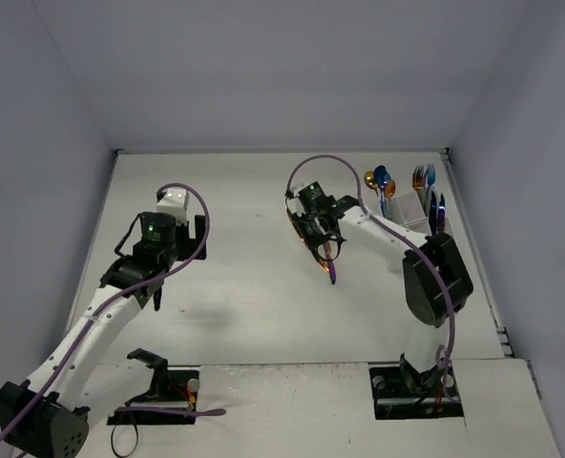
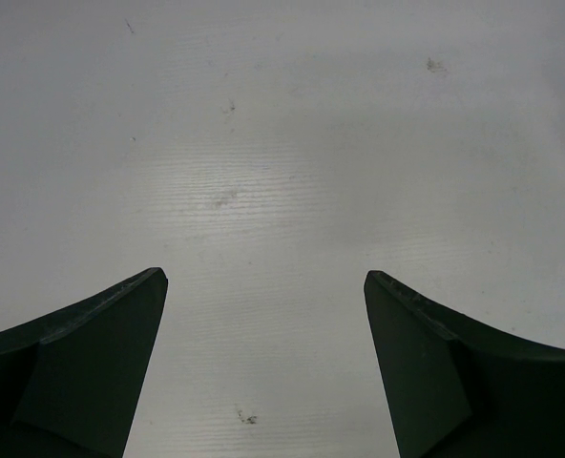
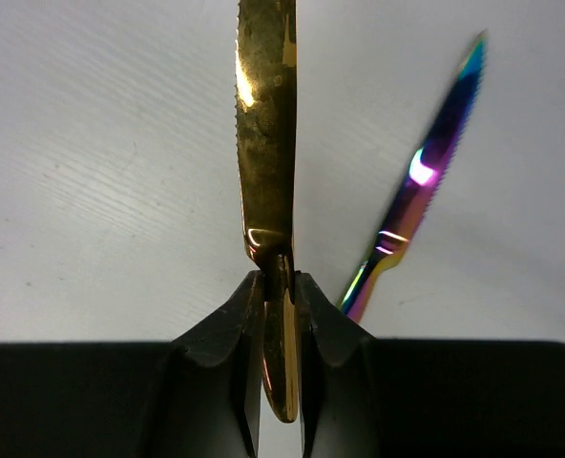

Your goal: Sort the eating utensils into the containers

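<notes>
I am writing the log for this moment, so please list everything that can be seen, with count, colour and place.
gold knife: one, gold, clamped in the right gripper
rainbow knife: one, blue-purple rainbow, beside the gold knife, near the table's middle
stored utensils: several, exact count unclear, gold, blue and purple, standing in the caddy
caddy: one, white, far right corner of the table
table: one, white
left gripper: one, dark, open, above the table's left side
right gripper: one, dark, shut on the gold knife, mid-table
</notes>
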